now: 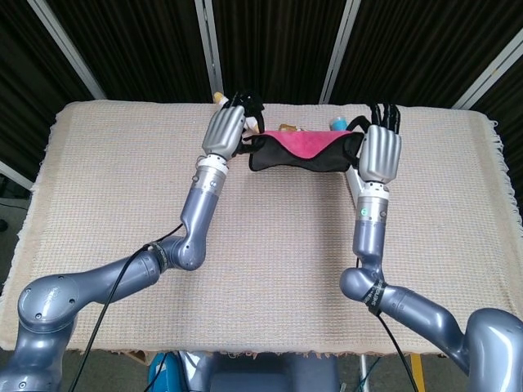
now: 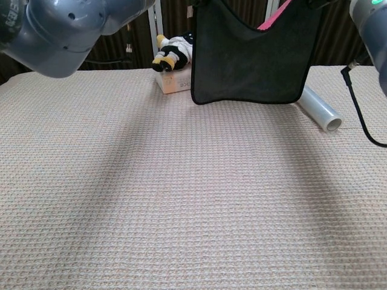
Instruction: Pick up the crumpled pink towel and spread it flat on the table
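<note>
Both hands hold the towel up by its top corners: the left hand pinches one corner and the right hand the other, so the cloth hangs taut between them above the far part of the counter. From the head view the pink face shows on top; from the chest view the dark side hangs as a flat sheet with its lower hem level. Exactly how the fingers close on the corners is hard to make out, though the cloth is plainly carried by them.

To lay it well, I would keep the hands level and the top edge stretched, bring the towel toward the near side of the counter, and let the lower hem touch down first. Then draw the hands back and down so the sheet rolls out without folding under. Behind the towel stand a plush toy on a small box and a clear tube; lowering it there risks draping over them.
</note>
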`<state>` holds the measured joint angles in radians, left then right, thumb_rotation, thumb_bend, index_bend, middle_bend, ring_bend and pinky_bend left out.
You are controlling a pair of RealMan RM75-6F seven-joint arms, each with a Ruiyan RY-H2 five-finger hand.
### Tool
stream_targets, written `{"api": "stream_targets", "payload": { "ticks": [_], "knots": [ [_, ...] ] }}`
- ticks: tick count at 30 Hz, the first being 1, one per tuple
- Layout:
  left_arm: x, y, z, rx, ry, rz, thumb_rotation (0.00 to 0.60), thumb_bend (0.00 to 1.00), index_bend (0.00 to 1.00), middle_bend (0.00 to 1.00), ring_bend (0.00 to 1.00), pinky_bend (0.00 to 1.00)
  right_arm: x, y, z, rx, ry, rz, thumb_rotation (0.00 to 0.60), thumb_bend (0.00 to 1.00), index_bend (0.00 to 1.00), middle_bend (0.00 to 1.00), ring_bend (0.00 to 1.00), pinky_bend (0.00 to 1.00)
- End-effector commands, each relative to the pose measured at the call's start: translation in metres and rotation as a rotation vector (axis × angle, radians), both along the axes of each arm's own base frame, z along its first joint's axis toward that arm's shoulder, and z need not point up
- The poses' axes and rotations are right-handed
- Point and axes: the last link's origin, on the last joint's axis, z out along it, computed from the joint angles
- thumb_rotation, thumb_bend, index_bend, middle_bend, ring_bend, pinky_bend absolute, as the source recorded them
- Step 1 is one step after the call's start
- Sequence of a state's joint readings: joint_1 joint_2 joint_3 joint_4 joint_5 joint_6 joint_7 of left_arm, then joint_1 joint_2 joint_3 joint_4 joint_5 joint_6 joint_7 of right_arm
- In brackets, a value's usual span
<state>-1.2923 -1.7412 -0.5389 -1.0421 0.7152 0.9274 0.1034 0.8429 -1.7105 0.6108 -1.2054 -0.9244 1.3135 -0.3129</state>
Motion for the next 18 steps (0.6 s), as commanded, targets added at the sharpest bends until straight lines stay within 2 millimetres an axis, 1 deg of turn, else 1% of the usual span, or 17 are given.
{"api": "stream_targets", "payload": {
  "ticks": [1, 5, 10, 18],
  "knots": [
    [-0.021, -0.019, -0.007, -0.043, 0.004, -0.003, 0.600, 0.58, 0.72, 0.28, 0.05, 0.15, -0.014, 0.019, -0.005, 0.025, 0.018, -0.007, 0.600, 0.52, 0.67, 0.20, 0.00, 0.00],
    [-0.041, -0.044, -0.017, -0.101, 0.000, 0.007, 0.600, 0.58, 0.72, 0.28, 0.05, 0.15, -0.027, 0.043, -0.016, 0.070, 0.038, -0.010, 0.600, 0.52, 0.66, 0.20, 0.00, 0.00],
    [-0.059, -0.071, -0.028, -0.159, -0.001, 0.017, 0.600, 0.58, 0.72, 0.28, 0.05, 0.15, -0.039, 0.073, -0.033, 0.137, 0.060, -0.003, 0.600, 0.52, 0.67, 0.20, 0.00, 0.00],
    [-0.071, -0.107, -0.045, -0.242, -0.011, 0.017, 0.600, 0.58, 0.72, 0.28, 0.05, 0.15, -0.054, 0.111, -0.056, 0.221, 0.085, 0.008, 0.600, 0.52, 0.66, 0.20, 0.00, 0.00]
  ]
}}
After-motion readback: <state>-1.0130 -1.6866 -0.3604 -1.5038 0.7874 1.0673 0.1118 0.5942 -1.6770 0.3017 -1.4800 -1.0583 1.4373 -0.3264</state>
